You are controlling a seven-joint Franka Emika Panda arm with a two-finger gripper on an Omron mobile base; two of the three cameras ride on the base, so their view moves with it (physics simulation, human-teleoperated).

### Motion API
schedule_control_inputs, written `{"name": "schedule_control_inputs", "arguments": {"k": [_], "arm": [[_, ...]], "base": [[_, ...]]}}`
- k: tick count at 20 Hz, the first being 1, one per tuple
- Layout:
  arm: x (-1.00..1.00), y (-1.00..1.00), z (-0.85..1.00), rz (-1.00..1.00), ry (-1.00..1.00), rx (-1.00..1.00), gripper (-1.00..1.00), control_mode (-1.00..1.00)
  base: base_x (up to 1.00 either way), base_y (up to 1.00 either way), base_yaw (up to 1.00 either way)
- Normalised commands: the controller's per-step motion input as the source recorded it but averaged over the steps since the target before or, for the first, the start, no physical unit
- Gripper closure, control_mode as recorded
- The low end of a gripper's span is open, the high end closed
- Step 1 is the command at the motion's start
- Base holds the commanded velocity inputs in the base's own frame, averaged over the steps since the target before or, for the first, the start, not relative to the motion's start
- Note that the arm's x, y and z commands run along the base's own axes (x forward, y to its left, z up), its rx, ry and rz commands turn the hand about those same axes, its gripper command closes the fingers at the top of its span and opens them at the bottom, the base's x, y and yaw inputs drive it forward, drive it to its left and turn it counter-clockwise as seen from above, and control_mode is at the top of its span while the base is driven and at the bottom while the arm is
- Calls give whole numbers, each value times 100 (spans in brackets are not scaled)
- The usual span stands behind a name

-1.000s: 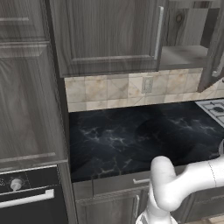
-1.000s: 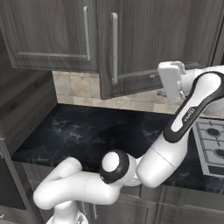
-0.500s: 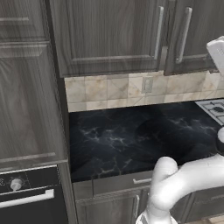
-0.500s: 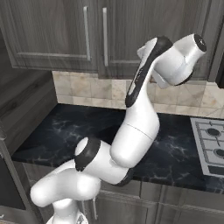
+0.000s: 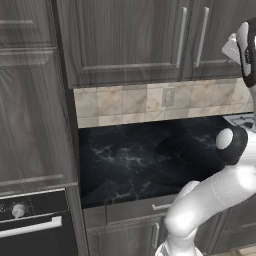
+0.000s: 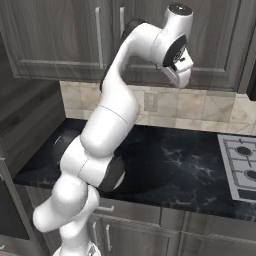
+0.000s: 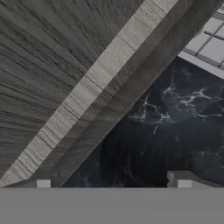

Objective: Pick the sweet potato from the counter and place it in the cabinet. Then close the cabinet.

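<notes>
White Panda arm raised before the wall cabinet (image 5: 125, 45) at twelve o'clock, both its doors shut, gripper (image 7: 113, 186) with fingertips spread wide and nothing between them, black marble counter (image 5: 150, 155) below, gas hob (image 6: 242, 165) at three o'clock.

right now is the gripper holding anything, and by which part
Nothing is held. In the hand view the gripper has its fingertips spread wide with only the black counter, part of the gas hob and the closed cabinet beyond them.

Two base views flanking the counter (image 5: 150, 160), hand view close under cabinet (image 7: 52, 65)
</notes>
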Motion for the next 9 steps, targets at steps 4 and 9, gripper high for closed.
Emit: {"name": "schedule_control_inputs", "arguments": {"k": [4, 9], "arm": [[100, 68, -56, -61, -8, -35, -100, -100], [89, 45, -100, -44, -41, -43, -100, -100]], "base": [[0, 0, 0], [0, 0, 0]]}}
